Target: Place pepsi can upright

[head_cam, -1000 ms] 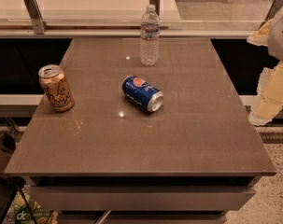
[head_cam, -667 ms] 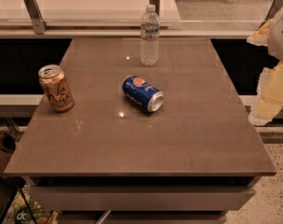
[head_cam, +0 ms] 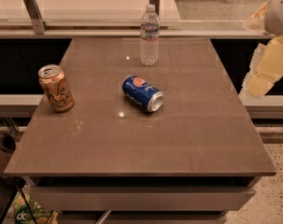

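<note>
The pepsi can (head_cam: 142,94) is lying on its side near the middle of the table (head_cam: 187,139), its silver end facing front-right. The gripper (head_cam: 267,66) is hanging beyond the table's right edge, well apart from the can; whether it is spread or closed I cannot tell.

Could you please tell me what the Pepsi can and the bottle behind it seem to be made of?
The pepsi can looks like painted metal, judging by its shiny silver end. The water bottle looks like clear plastic, being see-through. The gripper hangs right of the table.
</note>
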